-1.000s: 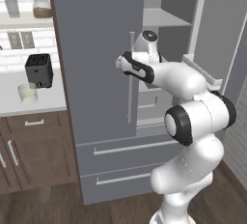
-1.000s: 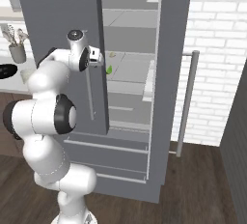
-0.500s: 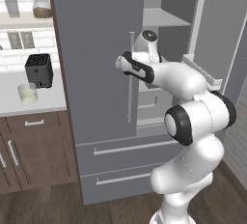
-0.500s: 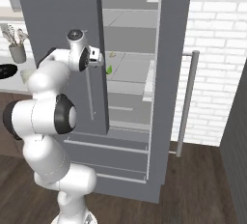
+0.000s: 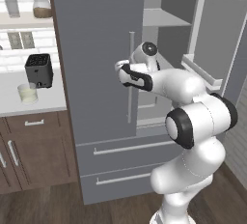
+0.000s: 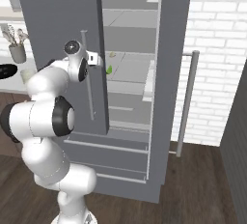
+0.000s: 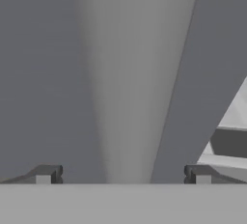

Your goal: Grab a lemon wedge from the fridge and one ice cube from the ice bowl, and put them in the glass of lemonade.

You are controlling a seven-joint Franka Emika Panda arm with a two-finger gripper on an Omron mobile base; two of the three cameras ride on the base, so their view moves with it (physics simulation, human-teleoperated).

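Note:
The grey fridge [image 5: 96,73] has its left door closed and its right door [image 6: 171,73] swung wide open. My gripper [image 7: 123,175] is open at the left door's vertical silver handle [image 5: 130,78], and the pale bar runs up between the two fingertips [image 7: 48,174] without either one touching it. The gripper [image 6: 99,60] sits at the edge of the closed door. A tiny yellow-green lemon wedge [image 6: 109,69] lies on a shelf inside the fridge. The glass of lemonade [image 5: 27,93] stands on the counter to the left. The black ice bowl [image 6: 6,71] shows at the left edge; its ice cubes are hidden.
A black toaster [image 5: 39,69] stands behind the glass. A grey utensil cup [image 6: 18,52] sits on the counter by the bowl. Two fridge drawers [image 5: 125,148] lie below the doors. The open door's long handle [image 6: 187,102] stands out toward the white brick wall.

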